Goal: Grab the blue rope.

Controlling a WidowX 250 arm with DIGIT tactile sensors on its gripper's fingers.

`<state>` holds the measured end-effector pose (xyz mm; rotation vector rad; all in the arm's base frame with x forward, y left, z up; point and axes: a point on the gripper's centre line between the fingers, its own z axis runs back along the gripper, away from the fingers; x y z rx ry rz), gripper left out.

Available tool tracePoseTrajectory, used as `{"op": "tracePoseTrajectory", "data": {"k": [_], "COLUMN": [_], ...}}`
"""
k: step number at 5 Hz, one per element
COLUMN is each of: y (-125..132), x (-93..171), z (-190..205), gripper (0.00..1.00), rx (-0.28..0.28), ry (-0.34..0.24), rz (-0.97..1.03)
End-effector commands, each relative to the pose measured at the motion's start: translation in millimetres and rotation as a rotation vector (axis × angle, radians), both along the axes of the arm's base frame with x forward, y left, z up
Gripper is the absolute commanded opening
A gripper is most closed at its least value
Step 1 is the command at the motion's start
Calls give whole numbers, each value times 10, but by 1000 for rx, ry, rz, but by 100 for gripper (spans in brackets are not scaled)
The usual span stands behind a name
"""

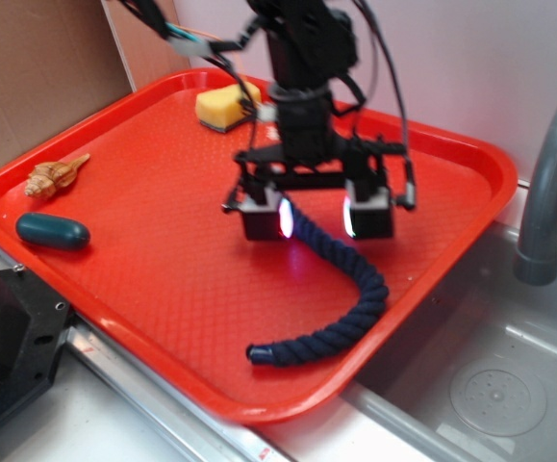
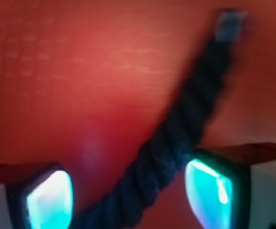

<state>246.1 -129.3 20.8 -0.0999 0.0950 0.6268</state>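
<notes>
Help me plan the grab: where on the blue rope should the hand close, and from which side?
From above, on the straight upper stretch of the rope, where the open hand already straddles it. There it lies flat on the tray, crossing between the fingers; the lower part curls.

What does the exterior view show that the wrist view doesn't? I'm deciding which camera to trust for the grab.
Only the exterior view shows the whole red tray, a yellow sponge, a seashell, a dark teal oval, the faucet and the blue rope's full curve. Only the wrist view shows a capped rope end up close. Both show the gripper with open jaws straddling the rope.
</notes>
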Motion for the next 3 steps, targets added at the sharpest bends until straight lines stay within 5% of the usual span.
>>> {"op": "tracePoseTrajectory", "data": {"k": [1, 2, 3], "y": [-199, -143, 18], "x": [18, 36, 0], "z": [9, 298, 775], "gripper": [0, 0, 0], "rx": [29, 25, -90], "ry": [-9, -59, -112], "rz": [-101, -270, -518]}}
